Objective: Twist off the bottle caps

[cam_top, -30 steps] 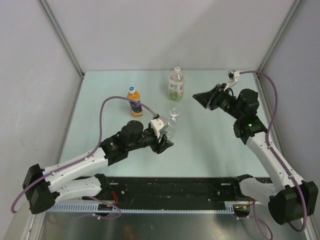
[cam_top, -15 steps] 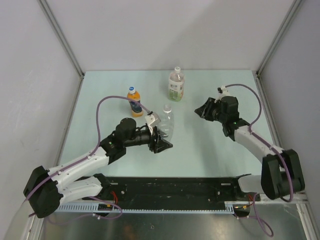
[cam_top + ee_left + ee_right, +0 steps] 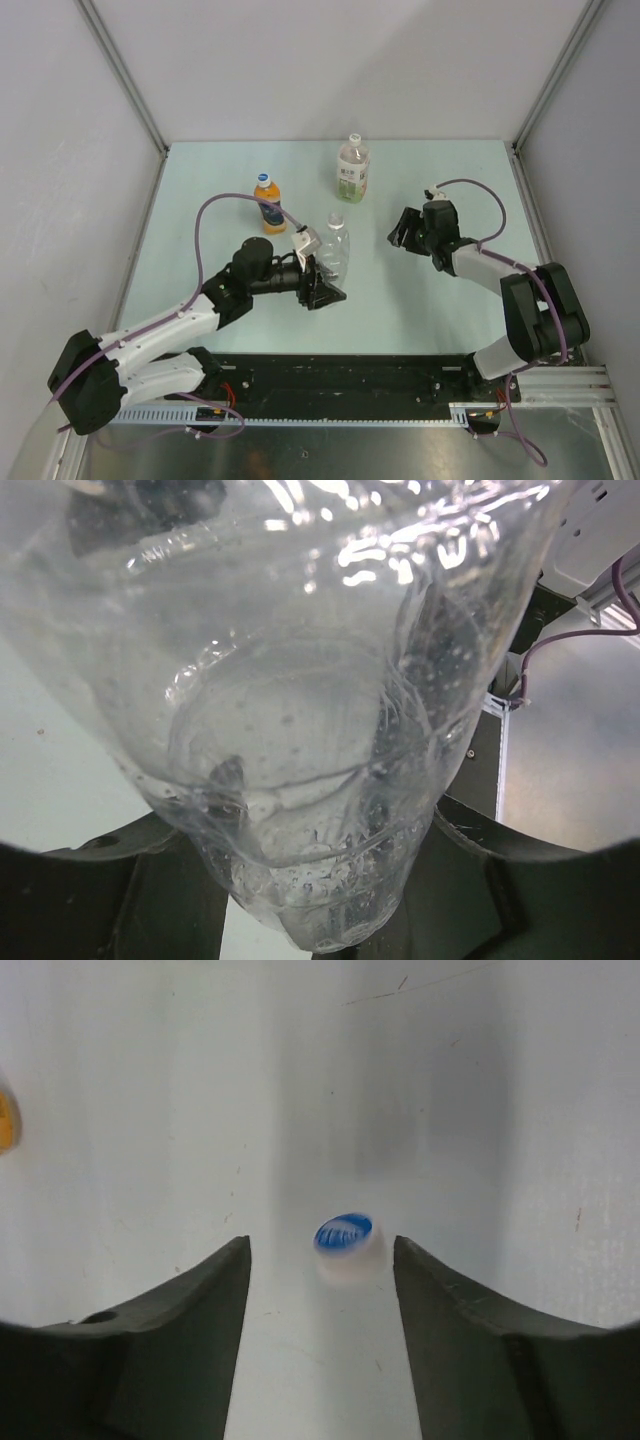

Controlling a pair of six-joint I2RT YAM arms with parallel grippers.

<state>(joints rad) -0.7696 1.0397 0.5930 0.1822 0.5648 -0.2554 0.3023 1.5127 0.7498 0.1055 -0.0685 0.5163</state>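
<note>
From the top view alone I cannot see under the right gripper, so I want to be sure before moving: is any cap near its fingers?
Observer: Yes. The right wrist view shows a blue-topped cap falling toward the table, between the open fingers of the right gripper and touching neither.
Operator: And what does the left gripper have in it?
Observer: The left wrist view shows it shut on the clear bottle, base toward the camera, droplets inside.
</note>
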